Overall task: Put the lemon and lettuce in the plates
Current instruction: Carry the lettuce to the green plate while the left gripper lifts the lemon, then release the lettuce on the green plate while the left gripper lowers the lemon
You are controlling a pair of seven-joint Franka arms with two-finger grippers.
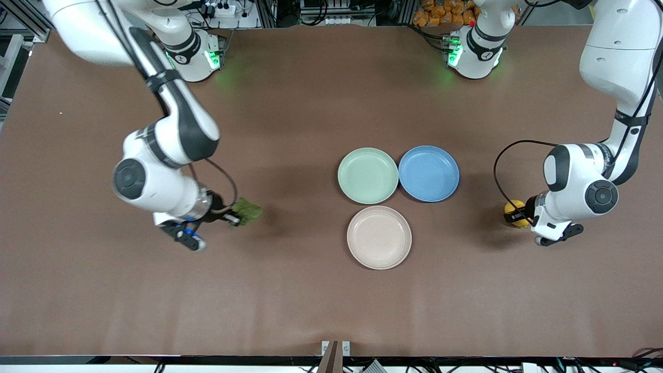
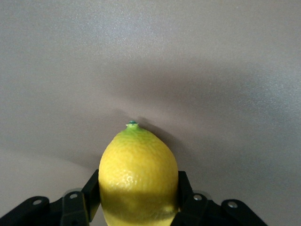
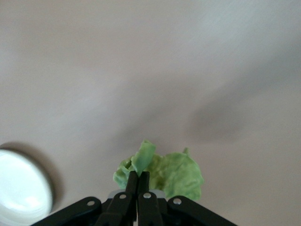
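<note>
No writing or brand mark can be read on anything in view. Three plates sit close together near the middle of the table (image 1: 311,311), toward the left arm's end: the mint-green plate (image 1: 368,175) just beside the blue plate (image 1: 429,173), and the beige plate (image 1: 379,237) nearer the front camera than both. All three hold nothing.

The left gripper (image 2: 137,207) has its fingers (image 2: 92,193) clamped on the lemon (image 2: 138,175), which it holds over bare tabletop near the left arm's end of the table, well apart from the plates; in the front view the lemon (image 1: 515,212) shows beside the wrist. The right gripper (image 3: 138,181) is pinched tight on the edge of the lettuce (image 3: 171,173), held over the table toward the right arm's end; the leaf (image 1: 247,211) hangs out from the fingertips.

Broad brown tabletop lies open between each gripper and the plates, and along the edge nearest the front camera.
</note>
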